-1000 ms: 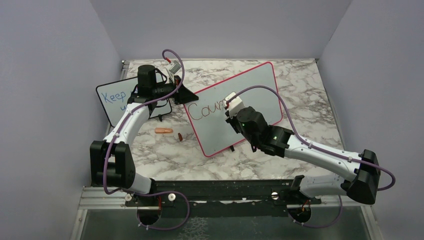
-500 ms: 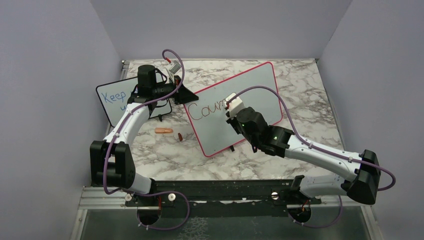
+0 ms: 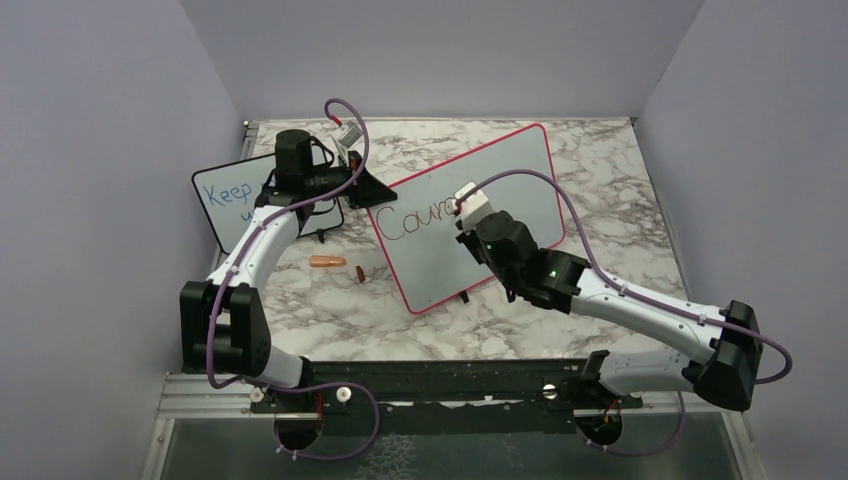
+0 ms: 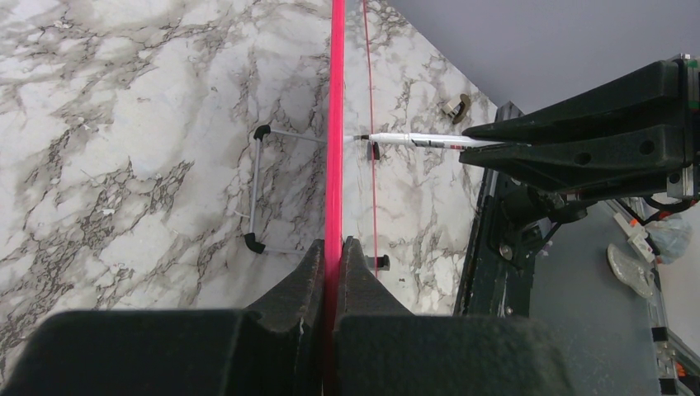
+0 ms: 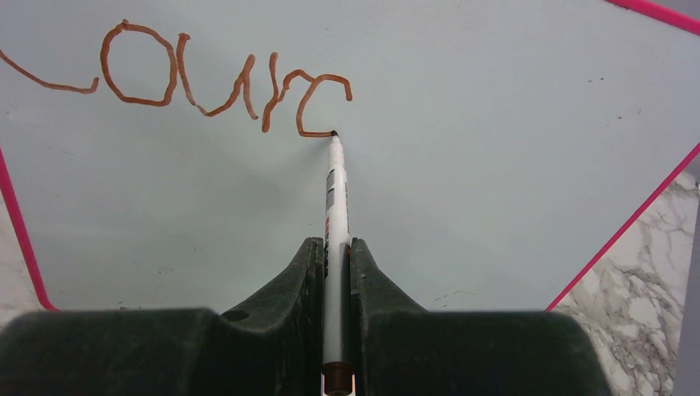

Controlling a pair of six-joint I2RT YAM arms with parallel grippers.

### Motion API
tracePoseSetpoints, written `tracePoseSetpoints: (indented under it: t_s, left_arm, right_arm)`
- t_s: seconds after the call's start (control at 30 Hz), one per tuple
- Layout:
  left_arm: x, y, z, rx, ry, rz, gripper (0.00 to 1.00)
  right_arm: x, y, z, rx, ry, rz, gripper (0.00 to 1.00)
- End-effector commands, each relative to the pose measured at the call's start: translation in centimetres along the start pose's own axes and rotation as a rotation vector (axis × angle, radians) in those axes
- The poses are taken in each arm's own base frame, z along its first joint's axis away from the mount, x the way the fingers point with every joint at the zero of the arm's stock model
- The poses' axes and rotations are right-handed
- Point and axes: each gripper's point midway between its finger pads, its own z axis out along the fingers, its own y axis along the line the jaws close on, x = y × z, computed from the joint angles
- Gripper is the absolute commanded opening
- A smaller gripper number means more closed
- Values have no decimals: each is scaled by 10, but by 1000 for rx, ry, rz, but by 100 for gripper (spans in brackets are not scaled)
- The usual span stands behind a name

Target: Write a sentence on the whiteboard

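Observation:
The whiteboard [image 3: 510, 170] with its red-pink frame stands tilted on the marble table. My left gripper [image 3: 365, 190] is shut on its left upper edge; in the left wrist view the red frame [image 4: 336, 124] runs straight between the closed fingers [image 4: 333, 243]. My right gripper [image 5: 335, 243] is shut on a white marker [image 5: 335, 198]. The marker's tip touches the board [image 5: 495, 165] at the end of a curved stroke. The sentence [image 5: 206, 82] is dark red-brown and reads roughly "Courc" at this moment. From above it shows as writing [image 3: 412, 222] left of the right gripper [image 3: 462, 210].
A smaller black-framed board [image 3: 225, 195] with blue writing stands behind the left arm. An orange pen-like piece [image 3: 327, 262] and a small dark red cap [image 3: 359, 273] lie on the table left of the whiteboard. The whiteboard's wire foot [image 4: 257, 190] rests on the marble.
The right gripper has shifted slightly right along the board with the marker, and the line of writing has grown by a stroke. The left arm has not moved.

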Motion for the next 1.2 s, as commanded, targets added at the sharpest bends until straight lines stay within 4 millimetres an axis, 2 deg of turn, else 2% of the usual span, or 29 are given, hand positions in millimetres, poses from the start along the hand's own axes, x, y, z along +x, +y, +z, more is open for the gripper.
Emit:
tracePoseSetpoints:
  t_s: [0.0,0.4,0.6,0.77,1.17]
  left_arm:
    - [33,13,7,-25,78,-35,0]
    - [34,14,7,-25,81,-41,0]
    - [33,14,7,-27,80,-39,0]
    - [34,14,7,-28,81,-40,0]
    - [33,14,7,-29,81,-40,0]
  right_arm:
    - [-7,-12,3,48,-27,15,1]
    - [-29,-18,7,59,-96,41,1]
    - [-31,-16,9,43,-99,39,1]
    - [-28,-12,9,24,-83,34,1]
    - [-1,-4,3,-20,-1,28,1]
